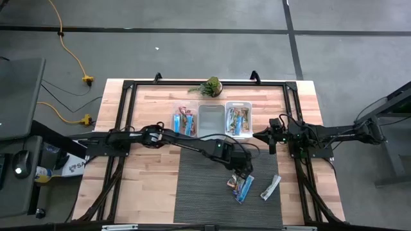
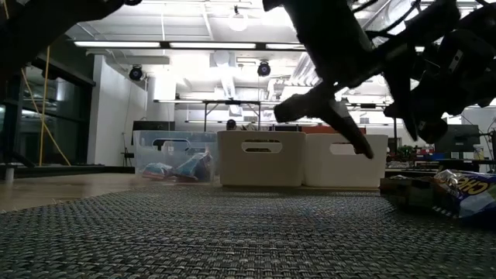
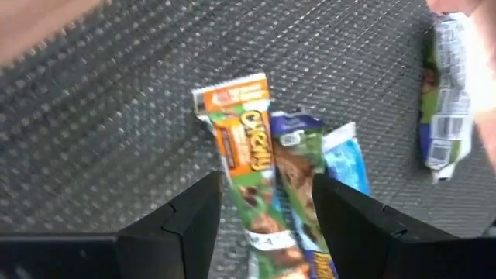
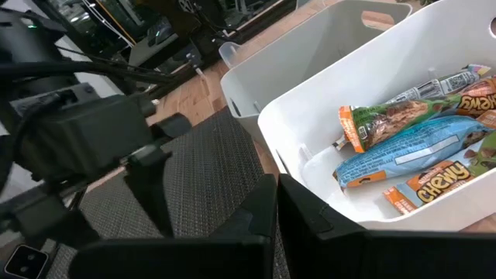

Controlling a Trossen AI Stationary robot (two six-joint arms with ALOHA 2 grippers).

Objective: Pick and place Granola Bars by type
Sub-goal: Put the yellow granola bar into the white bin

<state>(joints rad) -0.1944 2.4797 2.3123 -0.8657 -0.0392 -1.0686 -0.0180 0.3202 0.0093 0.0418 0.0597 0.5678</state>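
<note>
On the dark mat lies a small heap of granola bars: an orange-and-green bar, a green one and a blue one beside it. A white-silver bar lies apart to the right. More bars fill the left clear bin and the right bin. My left gripper hovers open above the heap, fingers on either side of the orange-and-green bar, clear of the mat. My right gripper waits shut beside the right bin.
The three bins stand in a row at the mat's far edge; the middle bin shows no bars. A small green plant stands behind them. Bare mat lies left of the heap. The right arm stands just right of the bins.
</note>
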